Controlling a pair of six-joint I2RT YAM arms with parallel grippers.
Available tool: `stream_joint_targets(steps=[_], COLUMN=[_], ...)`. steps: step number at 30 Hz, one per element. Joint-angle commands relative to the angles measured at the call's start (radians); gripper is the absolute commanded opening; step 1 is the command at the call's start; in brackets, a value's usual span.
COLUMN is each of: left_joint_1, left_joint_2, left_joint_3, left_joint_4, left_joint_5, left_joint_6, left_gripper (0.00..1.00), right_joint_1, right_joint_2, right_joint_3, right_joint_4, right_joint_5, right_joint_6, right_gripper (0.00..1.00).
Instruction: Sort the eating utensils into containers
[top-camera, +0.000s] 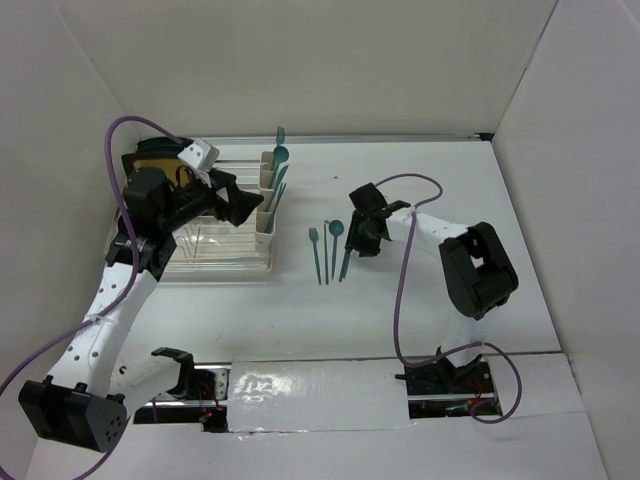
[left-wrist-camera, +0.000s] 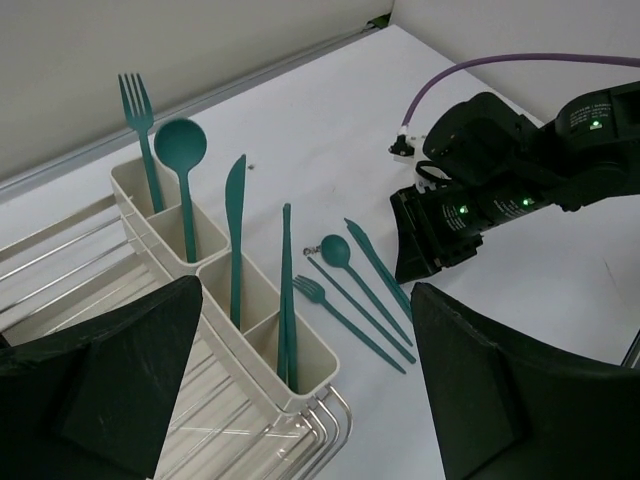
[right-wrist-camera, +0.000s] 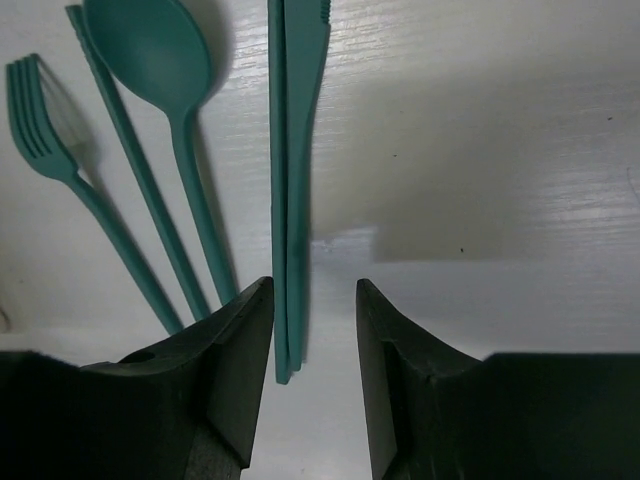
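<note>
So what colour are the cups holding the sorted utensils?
Cream, almost beige; the containers show best in the left wrist view.

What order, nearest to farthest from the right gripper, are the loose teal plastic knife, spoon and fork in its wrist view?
1. Teal plastic knife, between right gripper fingers.
2. Teal spoon, just left.
3. Teal fork, farthest left.

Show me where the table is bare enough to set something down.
Bare table: the wide strip between the loose utensils and the arm bases; the far band behind the right gripper; the stretch right of that arm. Crowded: between cups and gripper; the rack fills the left.
</note>
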Motion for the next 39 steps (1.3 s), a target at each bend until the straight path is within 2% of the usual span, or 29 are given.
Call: stream_joint_targets(steps=[1,9,17,20,24,25,28,30,35,36,39], left_joint_1=[0.012,0.021,0.027,0.026,0.027,0.024,0.024,0.017,-0.026,-0.043,-0.1], left_joint_2=[-0.038,-0.051,-0.058,-0.058,-0.054,-0.052,-0.037,-0.023,0.052,0.107,0.232], left_joint_3=[-0.018,-0.058,-0.072,-0.073,-0.053,-0.043,0.023,0.068,0.138,0.164,0.324], left_joint_4=[-0.002,0.009,0.009,0.006,-0.026,-0.049,-0.107,-0.127,-0.192,-0.218,-0.354], left_joint_5=[-0.029,-0.03,-0.036,-0.038,-0.03,-0.033,-0.065,-0.076,-0.09,-0.096,-0.188], left_joint_6=[-0.028,-0.039,-0.034,-0.022,0.021,0.036,0.083,0.09,0.06,0.043,-0.001], left_gripper=[0.98,0.98,0.99,0.99,0.99,0.99,1.0,1.0,1.0,1.0,1.0], right_joint_1=[0.027,0.059,0.061,0.065,0.067,0.065,0.061,0.055,0.048,0.045,0.042], right_joint_2=[0.03,0.085,0.131,0.168,0.179,0.182,0.2,0.202,0.075,0.041,-0.118], right_joint_3=[0.059,0.068,0.068,0.078,0.064,0.05,0.027,0.006,-0.094,-0.106,-0.152], right_joint_4=[-0.037,-0.066,-0.066,-0.092,-0.115,-0.115,-0.147,-0.156,-0.039,-0.011,0.102], right_joint_5=[0.053,0.13,0.13,0.153,0.184,0.2,0.23,0.23,0.153,0.136,0.055], right_joint_6=[-0.006,-0.013,-0.024,-0.024,-0.03,-0.044,-0.058,-0.064,-0.096,-0.104,-0.144], right_gripper=[0.45,0.36,0.35,0.32,0.23,0.16,0.03,0.0,0.0,0.0,0.0])
